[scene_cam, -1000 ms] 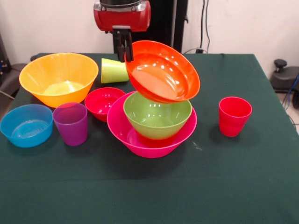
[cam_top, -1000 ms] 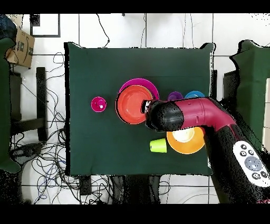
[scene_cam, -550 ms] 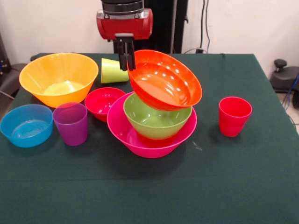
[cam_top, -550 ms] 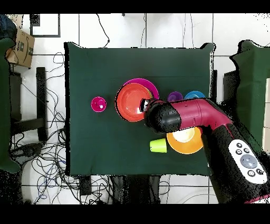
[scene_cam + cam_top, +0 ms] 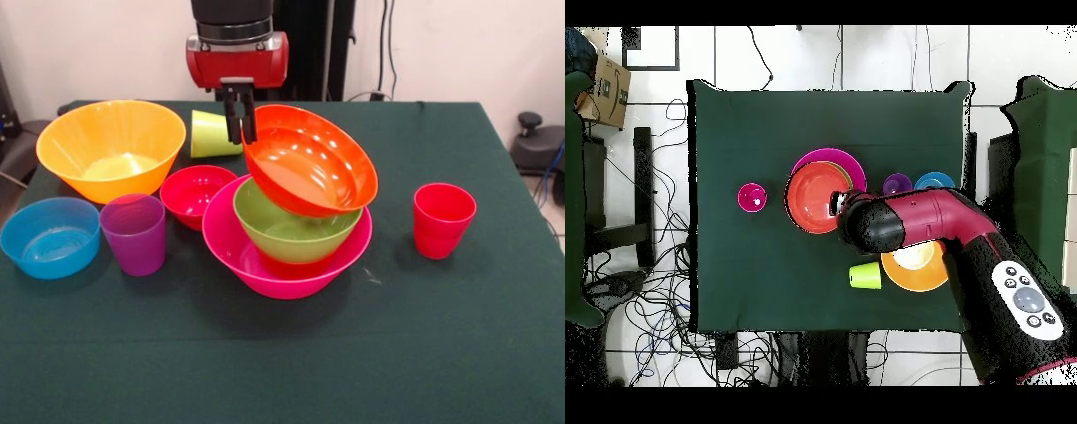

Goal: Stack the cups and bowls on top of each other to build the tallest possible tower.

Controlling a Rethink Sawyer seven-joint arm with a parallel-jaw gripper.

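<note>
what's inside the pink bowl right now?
The green bowl sits in the pink bowl, with a reddish piece under it, mostly covered. The orange-red bowl, tilted and pinched at its rim by the gripper, leans on the green bowl.

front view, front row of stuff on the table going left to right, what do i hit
blue bowl → purple cup → pink bowl holding the green bowl, with the gripper-held orange-red bowl tilted above → red cup
</note>
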